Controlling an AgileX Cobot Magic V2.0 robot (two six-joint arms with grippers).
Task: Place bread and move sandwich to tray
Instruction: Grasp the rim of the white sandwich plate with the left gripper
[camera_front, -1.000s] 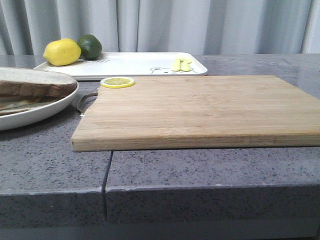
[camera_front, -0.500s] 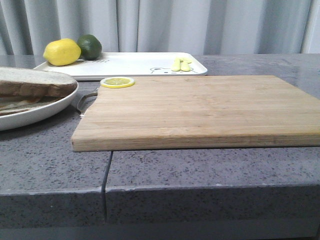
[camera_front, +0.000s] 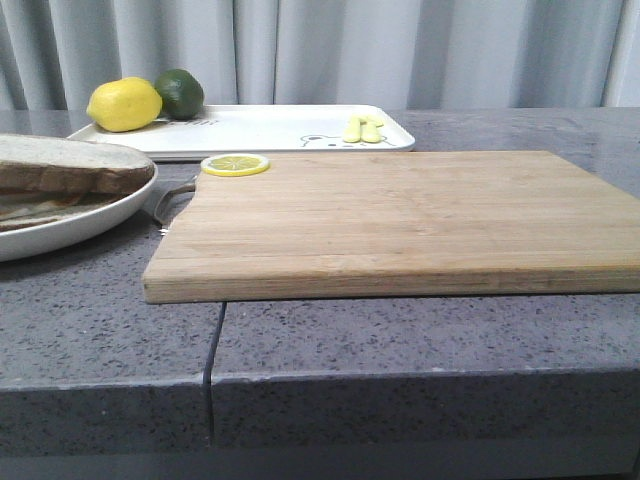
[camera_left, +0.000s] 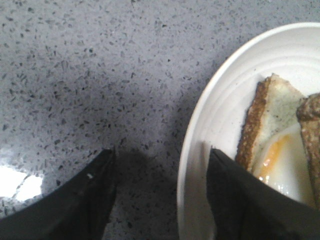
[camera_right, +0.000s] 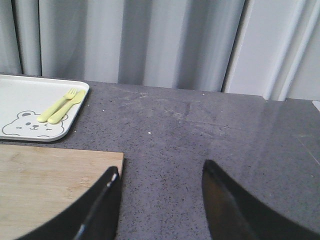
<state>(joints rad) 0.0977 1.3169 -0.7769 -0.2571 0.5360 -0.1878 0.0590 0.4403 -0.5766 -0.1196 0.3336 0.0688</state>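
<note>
Nothing has moved since the earlier frames: the sandwich (camera_front: 60, 170) lies flat on its plate (camera_front: 90, 215) just left of the cutting board (camera_front: 400, 215), long axis running sideways, crust edge toward the board. It looks soft, light and crushable, so the rigid plate rim seems the safer hold; the left gripper (camera_left: 160, 192) straddles that rim with fingers apart, touching nothing. Right of the board, the right gripper (camera_right: 160, 200) hangs spread and empty, and the tray (camera_front: 270, 130) sits behind the board.

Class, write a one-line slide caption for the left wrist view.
Open left end effector straddling the plate rim, egg sandwich on the plate.
</note>
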